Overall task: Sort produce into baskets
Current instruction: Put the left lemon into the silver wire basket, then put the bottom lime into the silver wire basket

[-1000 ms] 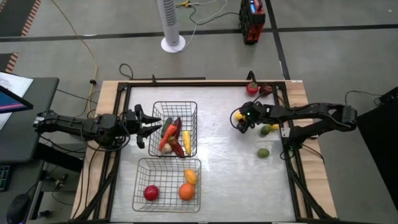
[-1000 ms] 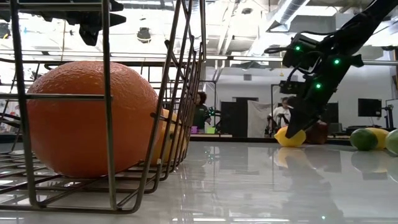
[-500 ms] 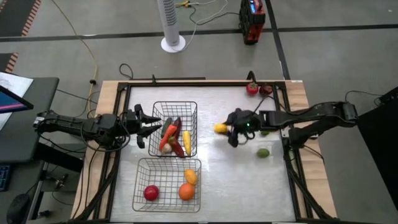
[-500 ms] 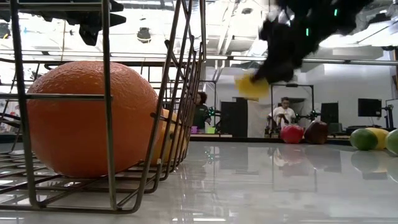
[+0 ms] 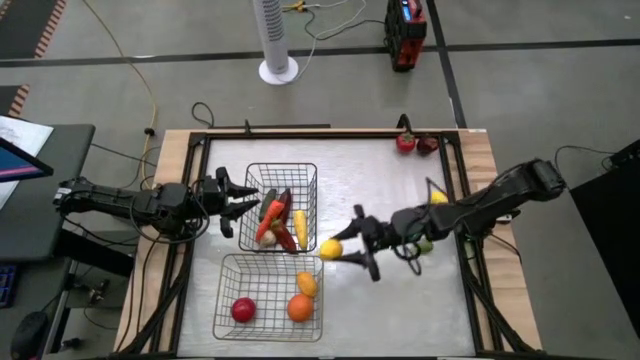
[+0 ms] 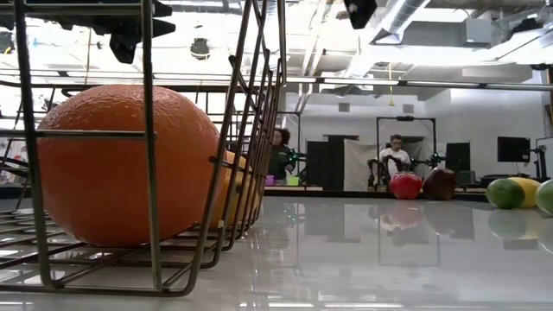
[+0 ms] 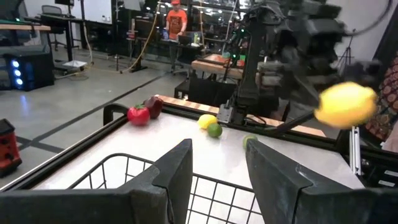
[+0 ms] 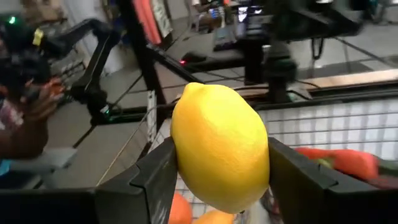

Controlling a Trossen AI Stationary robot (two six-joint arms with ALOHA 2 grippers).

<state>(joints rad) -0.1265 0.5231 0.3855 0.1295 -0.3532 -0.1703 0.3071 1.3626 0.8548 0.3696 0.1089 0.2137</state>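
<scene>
My right gripper (image 5: 340,250) is shut on a yellow lemon (image 5: 330,249), held in the air by the far right corner of the near wire basket (image 5: 270,257). The lemon also shows in the left wrist view (image 7: 346,104). The near basket holds a red piece (image 5: 243,309), an orange (image 5: 300,308) and a yellow-orange piece (image 5: 306,284). The far basket (image 5: 281,166) holds several elongated pieces (image 5: 277,222). My left gripper (image 5: 245,205) is open and empty at the far basket's left side. My right gripper pinches the lemon's two opposite sides (image 8: 186,149) between its two fingers (image 8: 297,177). The fingers come roughly level from the table's right side and point left. The lemon is lifted clear of the table and baskets.
A red tomato (image 5: 405,142) and a dark red piece (image 5: 427,145) lie at the far right corner. A yellow piece (image 5: 438,197) and a green piece (image 5: 425,243) lie near the right edge. People stand in the room beyond (image 6: 396,155).
My right gripper has lifted the lemon off the table at the right and carried it up and toward the left and near edges, to the near basket's far right corner. It has risen out of the low view. The left arm has kept still.
</scene>
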